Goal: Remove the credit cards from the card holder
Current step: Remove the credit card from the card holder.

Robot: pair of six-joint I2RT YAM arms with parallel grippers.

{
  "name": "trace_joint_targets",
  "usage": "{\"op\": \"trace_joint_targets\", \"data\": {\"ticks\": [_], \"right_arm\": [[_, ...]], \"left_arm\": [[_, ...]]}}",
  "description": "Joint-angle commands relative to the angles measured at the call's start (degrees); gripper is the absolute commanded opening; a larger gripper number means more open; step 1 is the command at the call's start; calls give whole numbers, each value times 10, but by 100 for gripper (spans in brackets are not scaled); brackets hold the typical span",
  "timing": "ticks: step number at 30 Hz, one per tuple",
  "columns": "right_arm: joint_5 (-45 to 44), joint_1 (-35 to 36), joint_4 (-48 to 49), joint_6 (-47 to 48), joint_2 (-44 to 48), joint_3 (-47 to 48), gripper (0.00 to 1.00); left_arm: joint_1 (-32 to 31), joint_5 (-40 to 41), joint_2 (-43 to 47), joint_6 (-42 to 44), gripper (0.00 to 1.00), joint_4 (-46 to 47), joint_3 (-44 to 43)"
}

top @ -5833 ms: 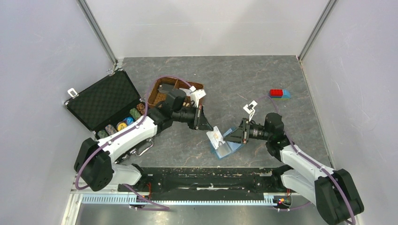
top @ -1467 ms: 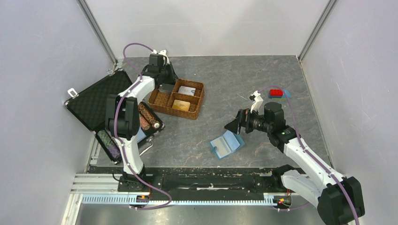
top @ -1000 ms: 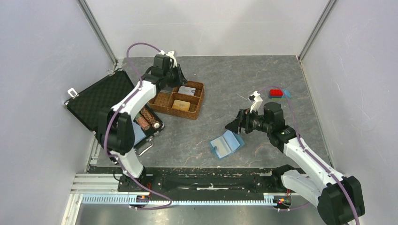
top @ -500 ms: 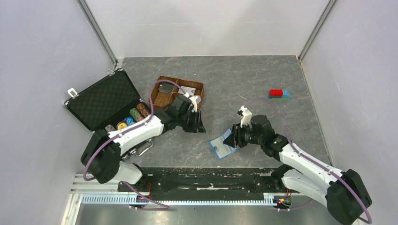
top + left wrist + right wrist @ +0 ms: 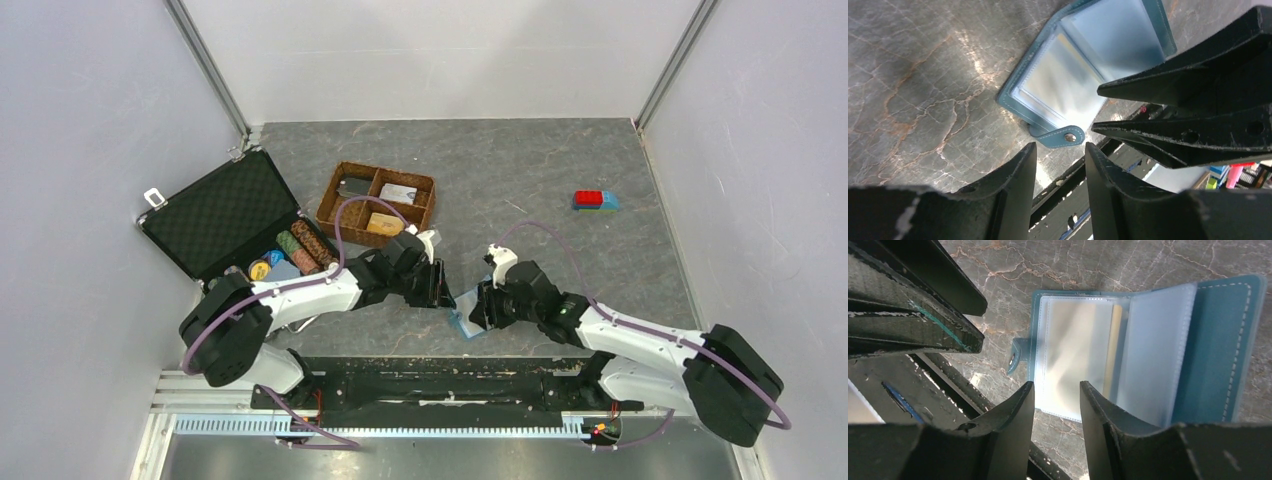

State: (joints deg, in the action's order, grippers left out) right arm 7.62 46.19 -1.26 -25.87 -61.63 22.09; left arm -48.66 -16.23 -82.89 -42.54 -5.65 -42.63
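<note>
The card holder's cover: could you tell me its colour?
The card holder is teal blue, pale-stitched; clearest in the right wrist view.

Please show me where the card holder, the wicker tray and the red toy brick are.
card holder (image 5: 1148, 350): right wrist view, on its clear inner sleeve.
wicker tray (image 5: 330, 190): top external view, on its left rim.
red toy brick (image 5: 588, 197): top external view, on its top face.

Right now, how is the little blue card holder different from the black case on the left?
The card holder is small and light blue; the black case is much bigger and dark. The card holder shows clear plastic sleeves, while the black case is foam-lined and holds poker chips. Both lie open.
</note>
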Motion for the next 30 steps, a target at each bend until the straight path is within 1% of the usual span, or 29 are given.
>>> {"op": "trace_joint_targets", "data": {"ticks": [1,5,14,18,23,27,30], "right_arm": [[-39,19,81,-16,-25,-11,41],[-37,38,120,-30,-53,-11,41],[-35,84,176,-51,-107,-8,39],[-47,92,181,-53,-121,-10,38],[-62,97,181,-41,-132,-8,38],[-69,98,174,-38,-134,-9,38],[-72,98,174,-39,-131,-12,38]], "left_arm": [[-5,37,14,-39,49,19,15],[-5,48,32,-51,52,19,33],[-5,50,38,-76,55,34,52],[-6,47,25,-77,57,45,53],[-9,20,-10,-83,58,99,53],[-18,13,-28,-85,56,95,47],[-24,31,-24,-89,54,68,49]]}}
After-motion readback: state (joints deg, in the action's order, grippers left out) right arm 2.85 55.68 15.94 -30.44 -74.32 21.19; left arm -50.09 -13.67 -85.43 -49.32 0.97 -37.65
